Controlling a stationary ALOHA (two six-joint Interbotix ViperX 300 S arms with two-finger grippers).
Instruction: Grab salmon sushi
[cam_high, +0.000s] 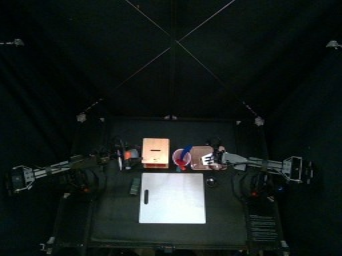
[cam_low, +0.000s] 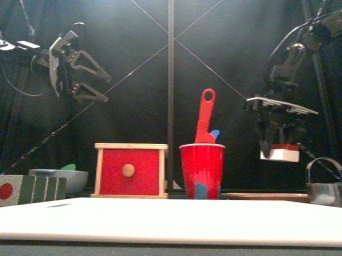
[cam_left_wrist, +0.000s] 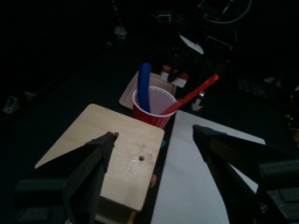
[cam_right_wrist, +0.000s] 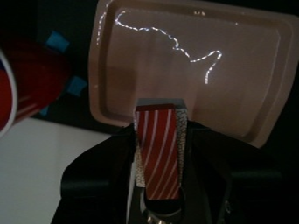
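Right end effector (cam_right_wrist: 162, 166) is clamping the salmon sushi (cam_right_wrist: 160, 144) between its jaws, hanging just above a pinkish tray (cam_right_wrist: 193, 66), red cup (cam_right_wrist: 30, 83) sitting beside it, while left end effector (cam_left_wrist: 155, 162) is hovering wide open, empty, farther off.

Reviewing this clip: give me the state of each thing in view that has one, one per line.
salmon sushi: held between the right gripper's jaws, above the tray.
right gripper: shut on the sushi, raised.
left gripper: open, empty, raised.
red cup: upright, utensils inside.
pink tray: empty.
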